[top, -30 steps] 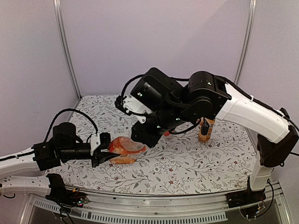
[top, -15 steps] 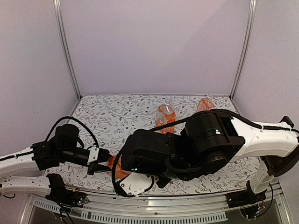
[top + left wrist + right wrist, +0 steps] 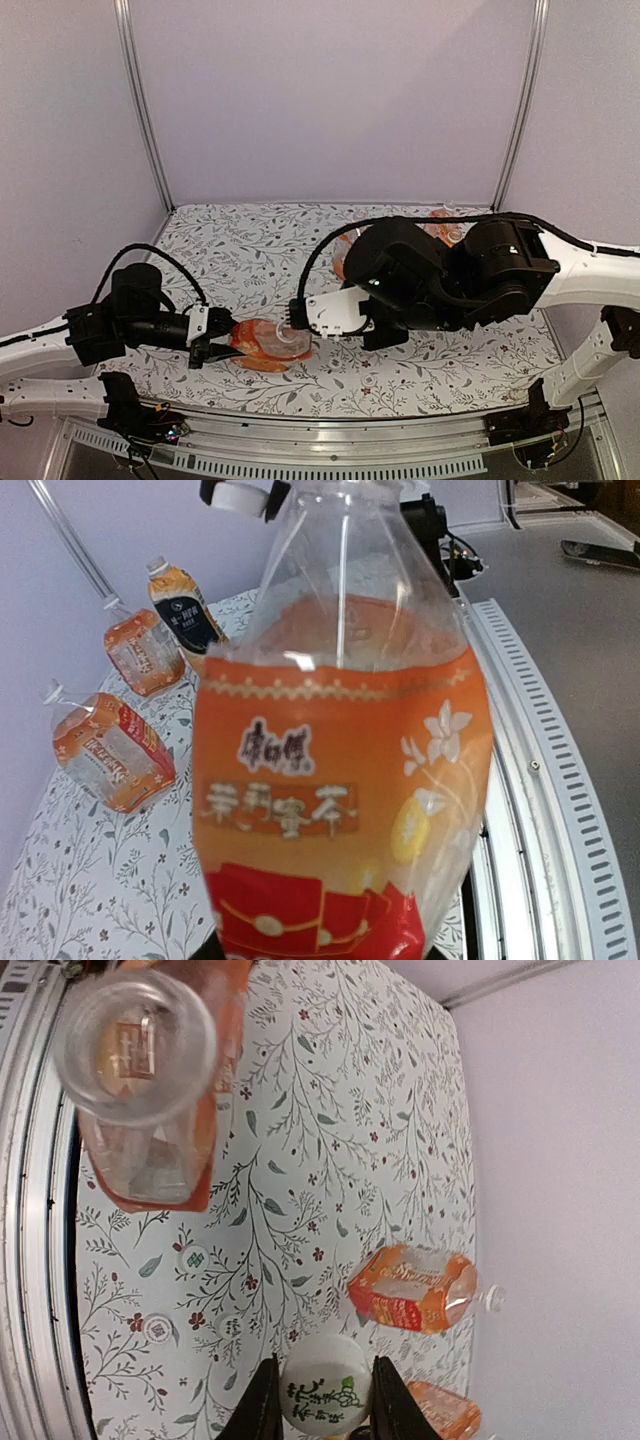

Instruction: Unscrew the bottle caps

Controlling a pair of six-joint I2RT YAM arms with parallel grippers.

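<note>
My left gripper point(image 3: 226, 341) is shut on the base of an orange-drink bottle point(image 3: 265, 344), which lies level well above the table near its front edge. That bottle point(image 3: 340, 770) fills the left wrist view, its red-and-orange label facing the camera. Its mouth point(image 3: 135, 1045) stands open with no cap on it. My right gripper point(image 3: 325, 1392) is shut on a white bottle cap point(image 3: 327, 1405) with a green print, held clear of that mouth. In the top view the right gripper point(image 3: 297, 320) sits just right of the bottle's neck. The cap point(image 3: 237, 494) also shows beside the neck in the left wrist view.
Three loose white caps point(image 3: 192, 1257) point(image 3: 157, 1329) point(image 3: 228, 1325) lie on the flowered table point(image 3: 250, 250). A black-labelled bottle point(image 3: 185, 610) and two orange ones point(image 3: 140, 650) point(image 3: 110, 750) are at the back. The metal rail point(image 3: 520, 780) runs along the front edge.
The right arm has moved a little to the right, beside the bottle's neck. The left gripper has kept hold of the bottle, shifting it slightly.
</note>
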